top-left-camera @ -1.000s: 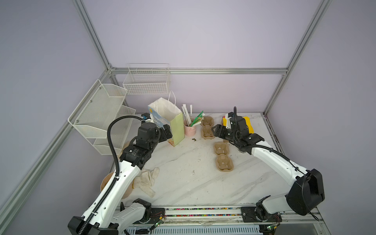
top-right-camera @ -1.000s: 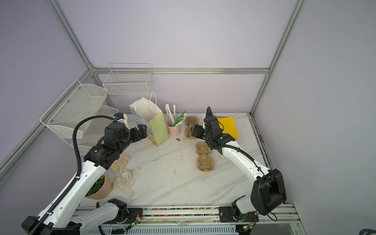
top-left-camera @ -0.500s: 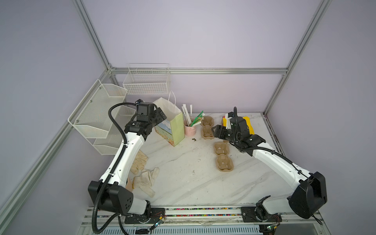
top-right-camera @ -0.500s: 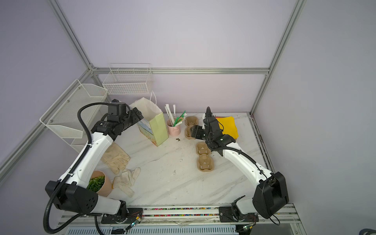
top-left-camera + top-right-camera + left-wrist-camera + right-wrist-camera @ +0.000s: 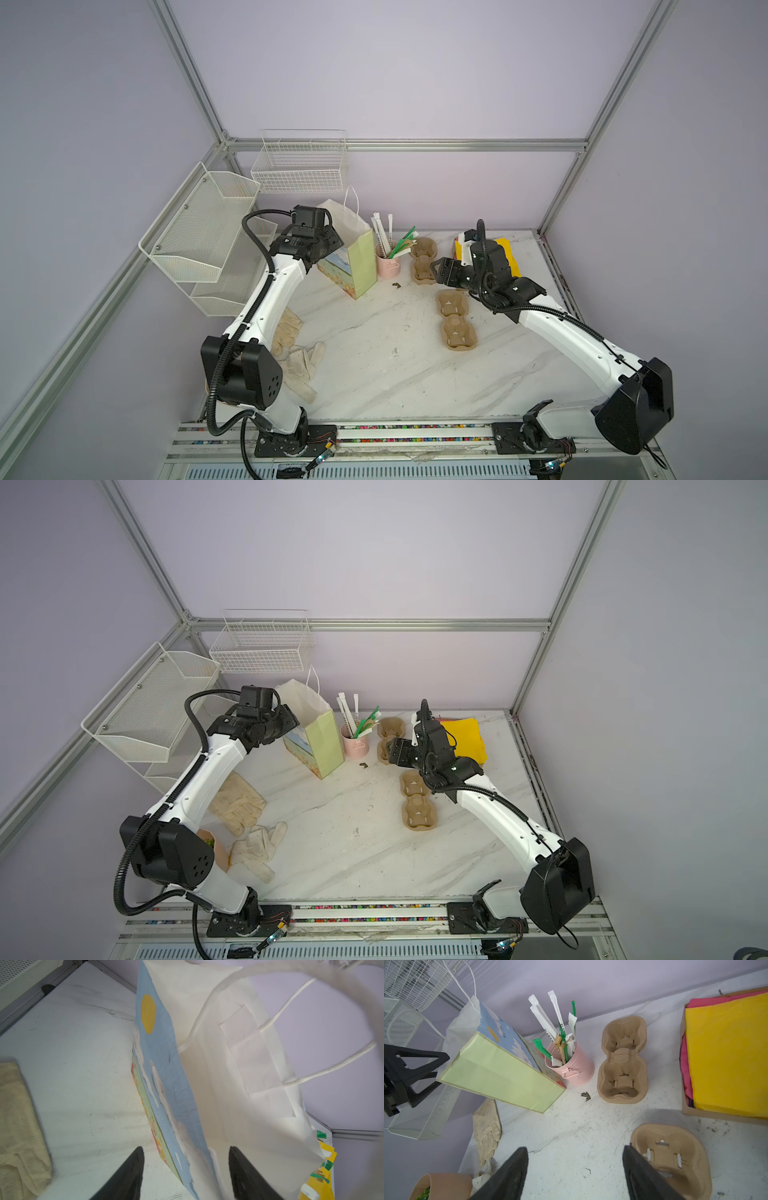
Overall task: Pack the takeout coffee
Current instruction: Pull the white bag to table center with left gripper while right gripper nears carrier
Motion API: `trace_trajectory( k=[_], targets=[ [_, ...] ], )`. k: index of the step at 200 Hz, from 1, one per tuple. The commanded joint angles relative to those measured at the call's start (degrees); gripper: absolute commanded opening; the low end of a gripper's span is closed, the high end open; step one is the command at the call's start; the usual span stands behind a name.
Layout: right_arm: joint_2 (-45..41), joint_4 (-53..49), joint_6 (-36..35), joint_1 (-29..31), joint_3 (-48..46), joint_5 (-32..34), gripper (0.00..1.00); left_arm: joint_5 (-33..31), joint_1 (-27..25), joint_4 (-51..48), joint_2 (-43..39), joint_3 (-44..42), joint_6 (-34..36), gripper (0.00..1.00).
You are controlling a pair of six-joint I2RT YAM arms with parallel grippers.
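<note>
The takeout coffee is out of view in every view. A paper bag (image 5: 353, 257) (image 5: 320, 746) with a pale green side and a blue printed face stands open at the back left, white handles up. My left gripper (image 5: 332, 245) (image 5: 185, 1148) is at the bag's rim. Its jaws straddle the printed wall (image 5: 166, 1064), one finger outside and one inside, with a gap on both sides of the paper. My right gripper (image 5: 436, 266) (image 5: 574, 1147) hovers open over bare table between the cup carriers, holding nothing.
A pink cup (image 5: 388, 264) of straws and stirrers stands right of the bag. Two pulp cup carriers (image 5: 424, 259) (image 5: 455, 320) lie mid-right, yellow paper (image 5: 463, 737) in a box behind. Gloves (image 5: 237, 802) and a brown bowl (image 5: 442, 1184) lie front left. Wire shelves (image 5: 199, 232) line the left wall.
My left arm swung back from in front of the bag to its rim, and its jaws narrowed around the bag's wall. The right arm has stayed still.
</note>
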Motion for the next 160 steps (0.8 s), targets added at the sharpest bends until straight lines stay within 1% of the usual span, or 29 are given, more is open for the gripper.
trace_trajectory(
  k=[1, 29, 76, 85, 98, 107, 139, 160],
  targets=[
    [-0.85, -0.66, -1.12, 0.66, -1.05, 1.09, 0.75, 0.59, 0.33, 1.29, 0.87, 6.06, 0.53, 0.54],
    [-1.24, -1.03, -1.46, 0.85, -1.07, 1.37, 0.75, 0.69, 0.33, 1.22, 2.18, 6.65, 1.16, 0.4],
    [-1.81, -1.56, -1.98, 1.19, -0.73, 1.33, 0.75, -0.91, 0.33, 0.09, 2.78, 7.84, 2.0, 0.22],
    [-1.79, -1.64, -2.24, 1.34, -0.71, 0.99, 0.75, -0.95, 0.33, -0.05, 2.78, 7.89, 2.21, 0.17],
    [-1.72, -1.73, -2.52, 1.69, -0.47, 0.67, 0.75, -1.08, 0.33, -0.65, 2.79, 8.22, 2.57, 0.05],
    [-1.6, -1.82, -2.78, 1.98, -0.22, 0.3, 0.75, -1.34, 0.37, -1.18, 2.71, 8.48, 2.58, 0.01],
    [-1.67, -2.22, -3.22, 3.2, 0.8, -1.82, 0.75, -0.75, 0.33, -2.99, 1.11, 8.73, 3.0, 0.0],
    [-1.97, -3.16, -3.57, 4.37, 2.07, -2.58, 0.75, 0.72, 0.33, -4.4, -2.47, 6.99, 3.36, 0.0]
  ],
)
